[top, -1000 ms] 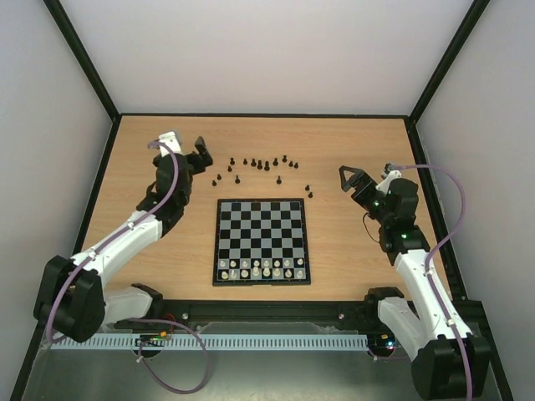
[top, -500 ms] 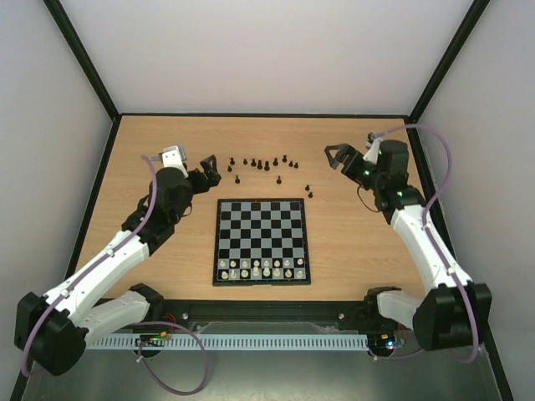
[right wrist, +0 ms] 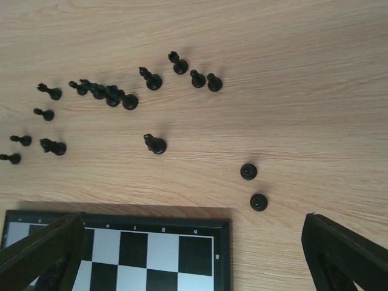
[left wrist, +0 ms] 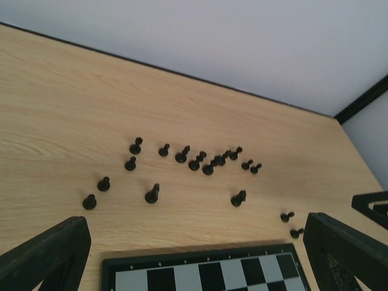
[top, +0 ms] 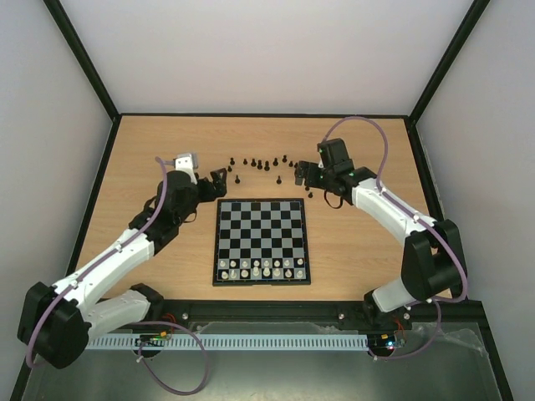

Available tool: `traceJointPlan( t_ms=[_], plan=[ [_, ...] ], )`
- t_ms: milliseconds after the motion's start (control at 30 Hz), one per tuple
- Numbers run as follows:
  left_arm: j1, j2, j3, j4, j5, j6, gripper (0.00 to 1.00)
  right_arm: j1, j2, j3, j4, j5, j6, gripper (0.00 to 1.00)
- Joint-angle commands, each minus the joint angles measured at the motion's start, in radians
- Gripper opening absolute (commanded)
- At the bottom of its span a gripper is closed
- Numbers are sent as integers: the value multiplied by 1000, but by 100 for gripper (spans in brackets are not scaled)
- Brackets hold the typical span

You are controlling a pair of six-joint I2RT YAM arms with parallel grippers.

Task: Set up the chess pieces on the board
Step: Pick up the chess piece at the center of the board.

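Board, pale pieces ranked along its nearest rows; left gripper and right gripper hover at its far corners, each with jaws spread wide and nothing between them. Hazard: both arms crowd one small patch and may clash, and wide jaws lowered into the tight middle cluster could bowl neighbours over. Chess pieces, black, strewn in a loose arc on the table just beyond the far border, apparently upright, long axis vertical, heads up; any toppled are too small to tell.
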Motion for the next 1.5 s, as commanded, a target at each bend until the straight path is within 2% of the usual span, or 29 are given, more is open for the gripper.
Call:
traceJointPlan(
  t_ms=[0,133,233,400,533,667,800,933,1067,1200,1367,1467],
  plan=[
    [1,46,-12,43,95,46,99,14,-2,-3,-58,140,-33,95],
    [1,75,-5,41,91,64,99,18,5,-35,-52,151,-23,80],
    [2,81,-4,28,42,65,99,22,49,-27,-73,158,-26,76],
    [1,100,33,-25,-10,45,99,25,153,19,-119,161,-33,64],
    [1,124,51,-68,-83,22,99,28,179,28,-147,192,-36,63],
    [1,111,36,-44,-110,49,99,30,161,3,-127,198,-39,60],
    [1,121,44,-23,-37,95,99,34,148,-1,-117,205,-39,56],
    [1,138,69,-83,-59,45,99,35,126,-26,-81,197,-41,54],
    [0,118,29,9,102,108,99,44,83,-52,-34,195,-42,54],
    [1,58,-34,61,72,105,99,53,46,-74,-9,184,-45,55],
    [1,57,-21,18,-22,57,99,86,64,-29,-19,172,-49,58],
    [1,76,-16,23,30,73,99,101,98,20,-40,169,-49,58]
  ],
)
